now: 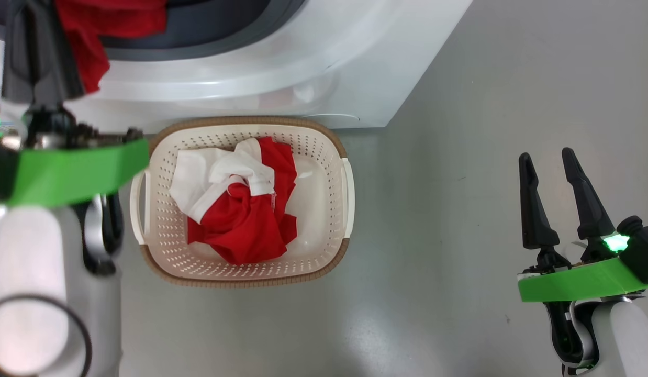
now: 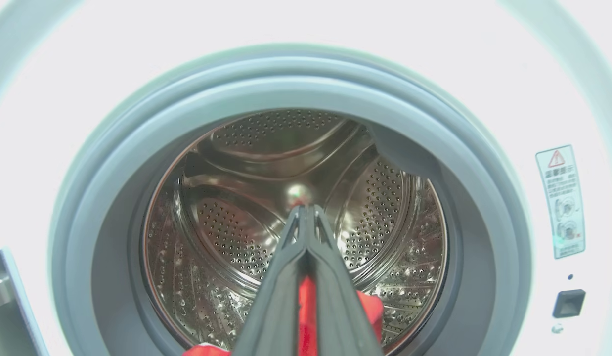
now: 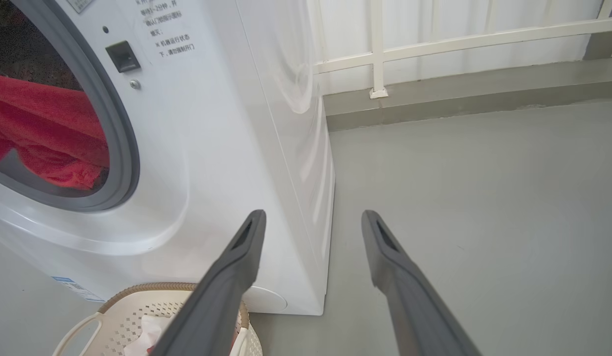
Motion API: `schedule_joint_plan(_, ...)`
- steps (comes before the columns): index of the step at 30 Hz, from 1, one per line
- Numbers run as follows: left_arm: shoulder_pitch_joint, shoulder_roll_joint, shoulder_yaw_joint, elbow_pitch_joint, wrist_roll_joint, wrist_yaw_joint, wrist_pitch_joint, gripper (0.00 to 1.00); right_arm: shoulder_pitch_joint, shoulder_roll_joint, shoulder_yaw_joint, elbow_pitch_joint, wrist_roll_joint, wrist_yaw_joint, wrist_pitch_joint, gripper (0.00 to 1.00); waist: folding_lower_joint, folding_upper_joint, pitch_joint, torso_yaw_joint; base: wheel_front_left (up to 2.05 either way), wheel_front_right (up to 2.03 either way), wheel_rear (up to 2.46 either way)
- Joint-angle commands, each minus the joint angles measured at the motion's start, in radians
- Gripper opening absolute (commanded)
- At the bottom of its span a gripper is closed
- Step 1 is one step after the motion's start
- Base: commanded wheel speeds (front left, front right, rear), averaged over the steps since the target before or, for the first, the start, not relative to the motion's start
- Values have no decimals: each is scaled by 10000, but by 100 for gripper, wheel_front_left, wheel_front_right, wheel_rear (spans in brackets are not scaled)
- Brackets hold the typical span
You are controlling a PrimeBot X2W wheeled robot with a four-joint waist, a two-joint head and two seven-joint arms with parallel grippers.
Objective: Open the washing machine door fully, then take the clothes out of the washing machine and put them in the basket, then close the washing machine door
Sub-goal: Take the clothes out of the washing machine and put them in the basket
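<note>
The washing machine (image 1: 282, 68) stands at the top with its opening uncovered; the washing machine door is out of view. My left gripper (image 1: 38, 31) is at the opening's left side, shut on a red garment (image 1: 101, 31) that hangs over the grey gasket. In the left wrist view the closed fingers (image 2: 304, 210) pinch red fabric (image 2: 306, 306) in front of the steel drum (image 2: 237, 222). The cream basket (image 1: 162, 230) sits on the floor before the machine and holds red and white clothes (image 1: 245, 220). My right gripper (image 1: 546, 155) hangs open and empty, well right of the basket.
Grey floor (image 1: 460, 262) spreads right of the machine and basket. A white railing (image 3: 434, 47) and a low kerb run along the wall behind. A latch socket (image 2: 569, 302) and a warning sticker (image 2: 560, 200) sit right of the opening.
</note>
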Motion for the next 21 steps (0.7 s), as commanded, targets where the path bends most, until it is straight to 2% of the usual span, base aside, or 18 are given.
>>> schedule_joint_plan(1, 539, 191, 314, -817, 65, -94, -45, 0, 217, 1, 198, -228, -136, 63, -63, 100, 0, 0, -50, 14, 0, 0, 0)
schedule_joint_plan(7, 1630, 10, 241, -2189, 157, -67, -45, 0, 342, 1, 201, -232, -171, 63, -63, 100, 0, 0, -158, 33, 0, 0, 0)
schedule_joint_plan(11, 2194, -56, 85, -2447, 96, -11, -45, 0, 360, 1, 208, -252, -181, 63, -63, 100, 0, 0, -144, 61, 0, 0, 0)
schedule_joint_plan(15, 2525, -92, -22, -1769, -169, -49, -45, 0, 294, 1, 242, -255, -188, 63, -63, 100, 0, 0, -26, 68, 0, 0, 0)
schedule_joint_plan(21, 2519, -114, -170, 300, -741, -216, -45, 0, 139, 1, 305, -275, -136, 63, -63, 100, 0, 0, 236, -14, 0, 0, 0)
